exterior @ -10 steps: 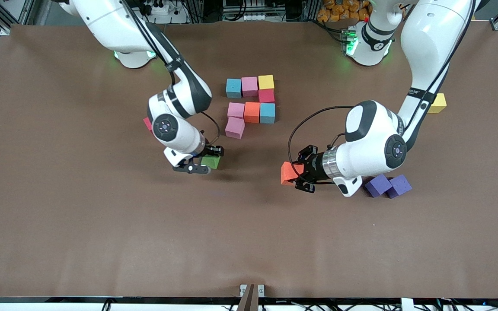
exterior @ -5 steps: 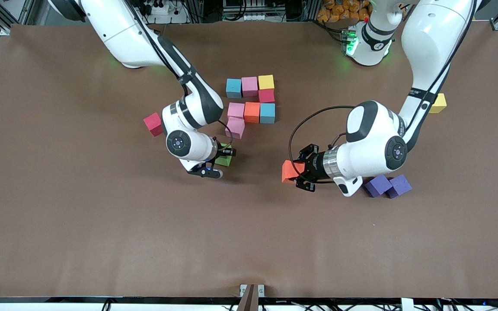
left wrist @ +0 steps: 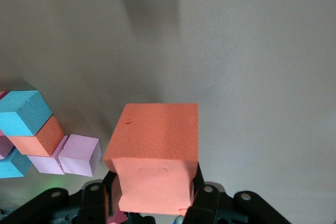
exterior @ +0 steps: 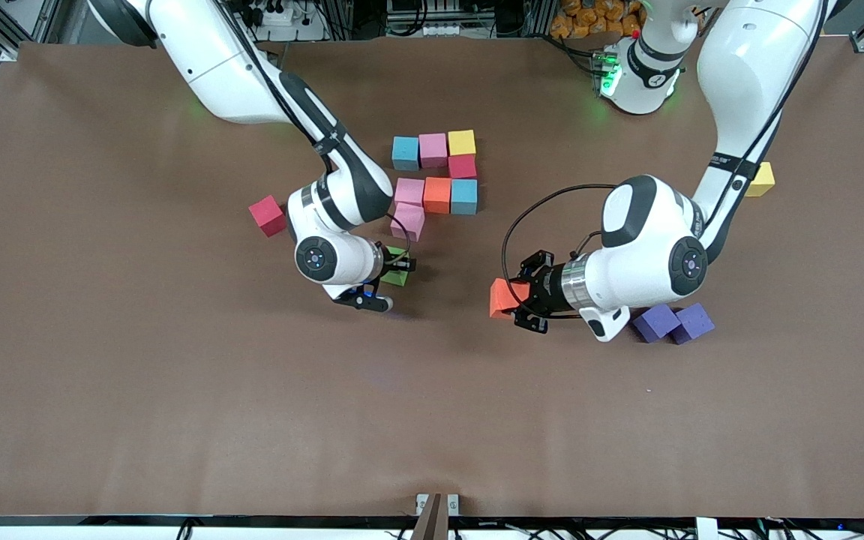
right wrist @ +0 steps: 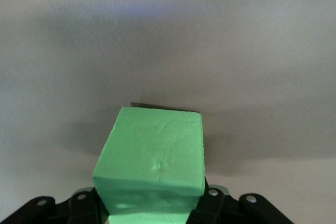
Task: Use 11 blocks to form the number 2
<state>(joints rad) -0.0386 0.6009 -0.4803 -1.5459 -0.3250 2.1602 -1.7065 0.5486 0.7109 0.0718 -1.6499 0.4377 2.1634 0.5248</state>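
Right gripper (exterior: 385,283) shifted toward pink foam cube (exterior: 407,221) — clamps green foam cube (exterior: 396,277); left gripper (exterior: 523,301) grips orange foam cube (exterior: 503,298) — above table (exterior: 177,390).

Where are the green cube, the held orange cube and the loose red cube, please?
green cube (right wrist: 152,150): right wrist view, top face.
held orange cube (left wrist: 155,137): left wrist view, top face.
loose red cube (exterior: 267,215): front view, middle.
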